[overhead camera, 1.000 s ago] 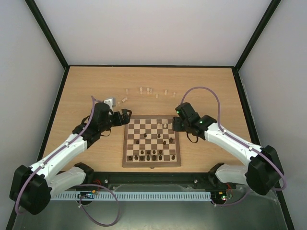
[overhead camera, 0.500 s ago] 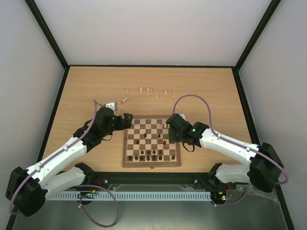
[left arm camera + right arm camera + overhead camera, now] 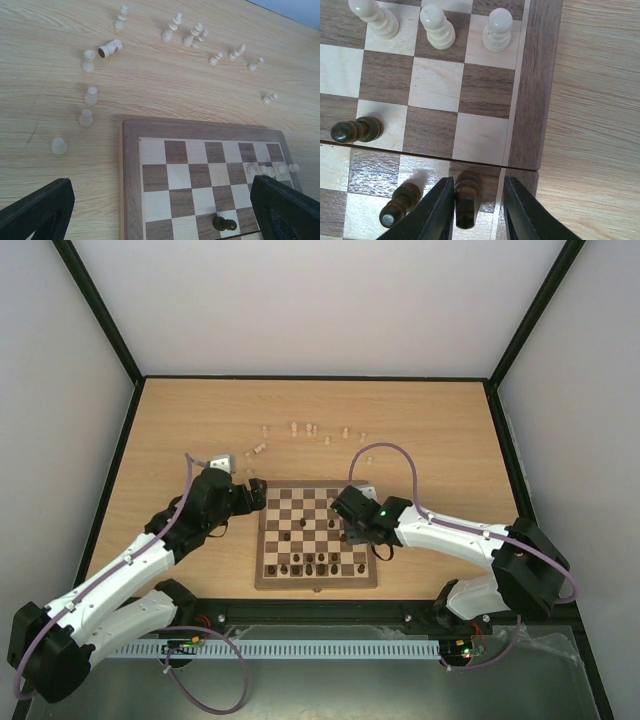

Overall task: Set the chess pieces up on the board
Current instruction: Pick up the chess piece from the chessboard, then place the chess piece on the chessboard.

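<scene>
The board (image 3: 316, 583) lies at the table's near middle. Several dark chess pieces (image 3: 310, 565) stand along its near rows, and a few pale ones (image 3: 338, 502) stand near its far right corner. More pale pieces (image 3: 300, 430) are scattered on the table beyond it. My right gripper (image 3: 479, 187) is low over the board's right edge (image 3: 535, 100), its narrowed jaws straddling a dark piece (image 3: 466, 197). The left finger touches the piece and a gap shows on the right. My left gripper (image 3: 160, 215) hangs wide open over the board's far left corner (image 3: 131, 170), holding nothing.
Loose pale pieces (image 3: 172, 25) stand and lie on the wood past the board's far edge, and a few (image 3: 86, 117) are close to its left corner. A dark piece (image 3: 357, 130) stands upright just left of my right gripper, and another (image 3: 397, 207) is beside it.
My right arm has swung left and down onto the board's right side, and its jaws have narrowed round a dark piece. My left arm has shifted slightly nearer, still wide open.
</scene>
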Robot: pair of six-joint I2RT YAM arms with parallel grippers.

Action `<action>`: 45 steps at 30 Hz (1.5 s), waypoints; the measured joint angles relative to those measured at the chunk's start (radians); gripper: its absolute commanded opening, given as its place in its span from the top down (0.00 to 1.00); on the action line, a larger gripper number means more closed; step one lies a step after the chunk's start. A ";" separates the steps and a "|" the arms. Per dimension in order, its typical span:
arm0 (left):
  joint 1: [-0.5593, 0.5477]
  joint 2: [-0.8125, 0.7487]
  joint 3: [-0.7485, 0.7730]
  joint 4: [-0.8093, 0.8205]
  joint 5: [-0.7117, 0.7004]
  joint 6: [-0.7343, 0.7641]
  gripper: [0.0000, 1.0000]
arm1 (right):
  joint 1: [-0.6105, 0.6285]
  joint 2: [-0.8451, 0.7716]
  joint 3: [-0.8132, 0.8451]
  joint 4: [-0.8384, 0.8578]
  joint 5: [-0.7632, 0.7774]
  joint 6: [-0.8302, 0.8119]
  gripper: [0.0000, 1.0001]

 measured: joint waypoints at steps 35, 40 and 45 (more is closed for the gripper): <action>0.000 0.063 -0.003 0.005 -0.028 0.038 0.01 | 0.320 0.012 0.102 -0.201 0.042 0.280 0.95; 0.000 0.074 -0.003 0.008 -0.028 0.040 0.01 | 0.359 0.048 0.102 -0.197 0.034 0.306 0.95; 0.000 0.077 -0.003 0.008 -0.028 0.042 0.01 | 0.379 0.082 0.095 -0.185 0.031 0.328 0.94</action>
